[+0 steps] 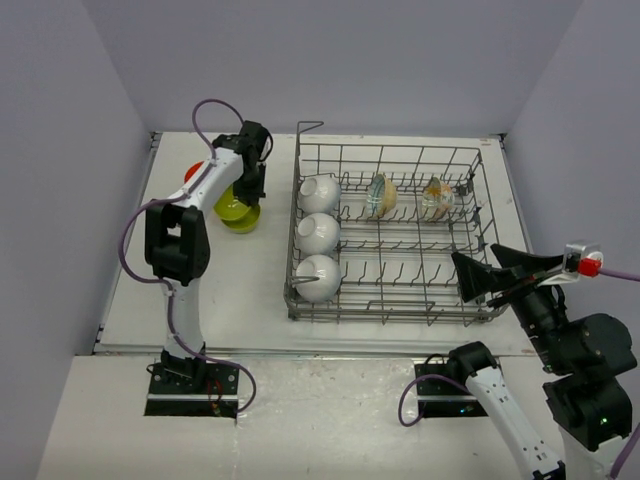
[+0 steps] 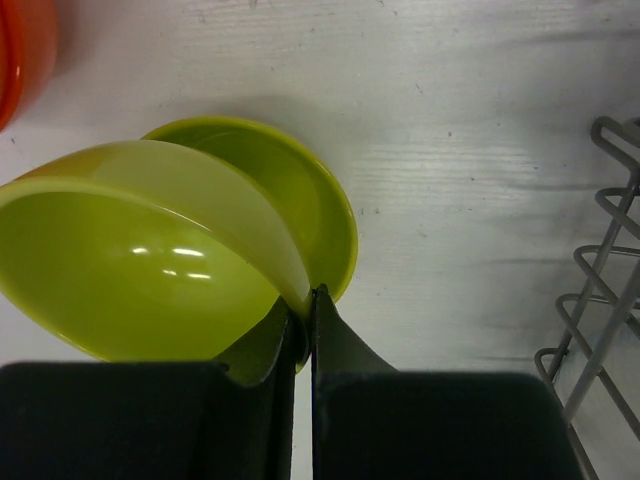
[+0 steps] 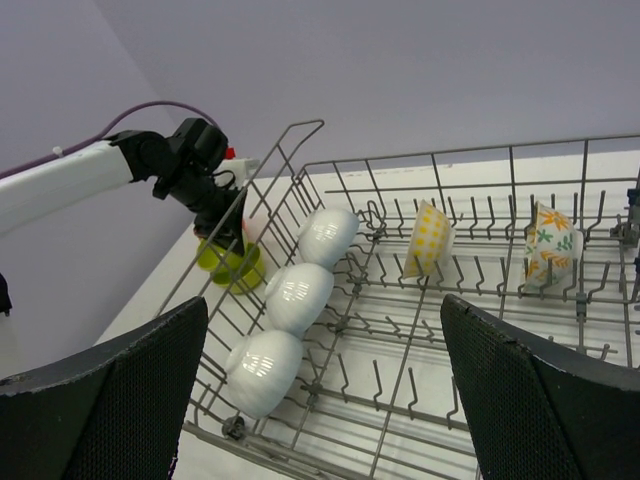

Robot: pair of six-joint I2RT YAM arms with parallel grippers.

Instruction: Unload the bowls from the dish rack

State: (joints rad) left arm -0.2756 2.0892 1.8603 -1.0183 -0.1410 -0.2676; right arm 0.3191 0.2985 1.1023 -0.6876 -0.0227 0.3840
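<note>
Left fingers closed on rim of tilted glossy lime-green bowl, held over matching lime-green bowl on white table, likely for nesting. Right fingers spread apart near grey wire dish rack. Three white bowls, two patterned cream bowls propped between tines, not yet unloaded.

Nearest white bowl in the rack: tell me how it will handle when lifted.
The nearest white bowl shines with highlights, so it may slip in a light grip. It looks rigid, perhaps ceramic, so probably breakable if dropped. It stands on edge among the dish rack tines and might snag or roll when freed.
</note>
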